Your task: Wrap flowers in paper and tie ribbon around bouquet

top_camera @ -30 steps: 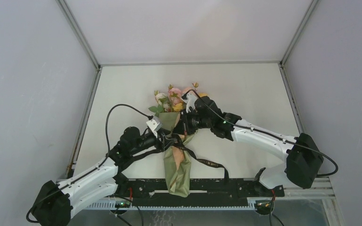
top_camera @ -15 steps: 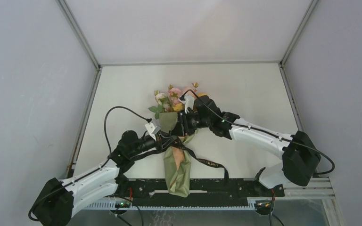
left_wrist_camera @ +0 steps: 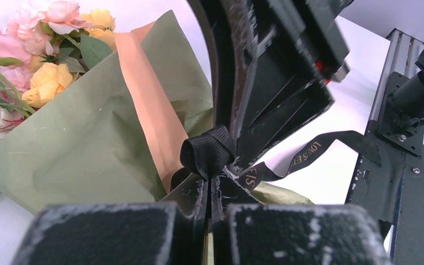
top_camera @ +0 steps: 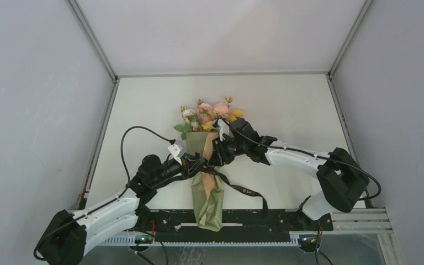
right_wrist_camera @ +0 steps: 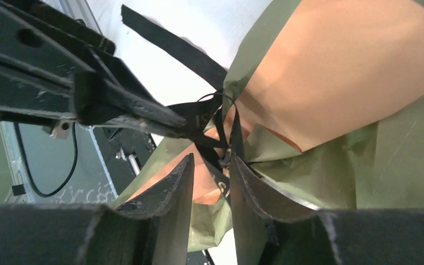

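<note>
1. Looking from above, we see the bouquet lying on the white table between the two arms. Its blooms point to the far side and its narrow end lies over the black rail at the near edge.
2. The flowers are soft pink, yellow and whitish heads with small green leaves. They come out of the wide mouth of the cone.
3. The paper is thin and matte, olive green outside, with a tan-orange strip along one folded edge. It has light creases and is gathered at the waist of the cone.
4. The ribbon is a narrow black woven strip with gold letters. It makes a small round loop at the waist, and one floppy tail lies flat on the table to the right.
5. The left gripper has its fingers pressed together, pinching the ribbon just under the loop. Frayed threads show at the tips.
6. The right gripper has its fingers a little spread, with a clear gap. Thin strands of the ribbon cross near the tips, and we cannot tell if they touch.
</note>
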You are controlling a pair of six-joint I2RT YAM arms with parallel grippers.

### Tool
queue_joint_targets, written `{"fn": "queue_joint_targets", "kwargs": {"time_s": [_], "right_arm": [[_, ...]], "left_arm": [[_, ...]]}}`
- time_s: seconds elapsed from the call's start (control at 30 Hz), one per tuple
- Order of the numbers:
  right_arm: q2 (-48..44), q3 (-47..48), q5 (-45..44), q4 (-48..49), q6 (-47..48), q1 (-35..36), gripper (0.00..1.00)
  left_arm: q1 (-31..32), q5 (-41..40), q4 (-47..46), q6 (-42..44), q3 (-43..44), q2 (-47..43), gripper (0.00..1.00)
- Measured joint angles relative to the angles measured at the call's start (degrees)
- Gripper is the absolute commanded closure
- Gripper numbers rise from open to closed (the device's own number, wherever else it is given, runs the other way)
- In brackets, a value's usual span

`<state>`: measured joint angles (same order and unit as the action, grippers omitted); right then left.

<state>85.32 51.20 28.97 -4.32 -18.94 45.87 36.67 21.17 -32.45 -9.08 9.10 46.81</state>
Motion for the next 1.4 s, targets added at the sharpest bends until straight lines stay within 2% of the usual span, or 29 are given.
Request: {"fn": "queue_joint_targets", "kwargs": {"time_s": [0.13,0.3,0.37,0.5,0.6,0.7,0.97,1.27,1.33,1.4], "right_arm": [[2.89,-0.20,0.11,2.03,0.07,-0.02,0.57],[5.07,-0.20,0.07,4.31,0.17,0.22,0.60],[5.99,-0.20,-0.04,4.79,0.20,0.37,0.63],[6.73,-0.20,-0.26,4.81,0.35,0.81,0.78],[6.73,-0.20,-0.31,4.83,0.74,0.83,0.83],[6.27,-0.33,-0.22,4.50,0.90,0.50,0.93],[1.07,-3.48,-0.07,4.59,0.76,-0.79,1.00],[-7.13,-10.14,0.33,5.31,-0.28,-1.14,0.99],[-8.41,-11.65,0.50,6.23,-0.52,-0.39,0.93],[-8.41,-12.57,0.87,7.21,-0.55,0.57,0.80]], "left_arm": [[-0.07,-0.02,0.02,0.00,0.00,0.00,1.00],[-0.11,-0.02,0.02,0.00,0.00,0.00,1.00],[-0.11,0.00,0.04,0.00,0.00,0.00,1.00],[-0.11,0.00,0.28,0.02,0.00,0.00,1.00],[-0.13,0.00,0.44,0.04,0.00,0.00,1.00],[-0.35,0.02,0.85,0.13,0.00,0.00,1.00],[-2.82,0.17,5.07,0.02,0.00,2.95,1.00],[-3.34,0.55,8.24,0.11,0.11,4.83,1.00],[-3.37,0.72,7.65,0.24,0.11,5.35,1.00],[-3.39,1.16,6.80,0.68,0.11,6.01,1.00]]}}
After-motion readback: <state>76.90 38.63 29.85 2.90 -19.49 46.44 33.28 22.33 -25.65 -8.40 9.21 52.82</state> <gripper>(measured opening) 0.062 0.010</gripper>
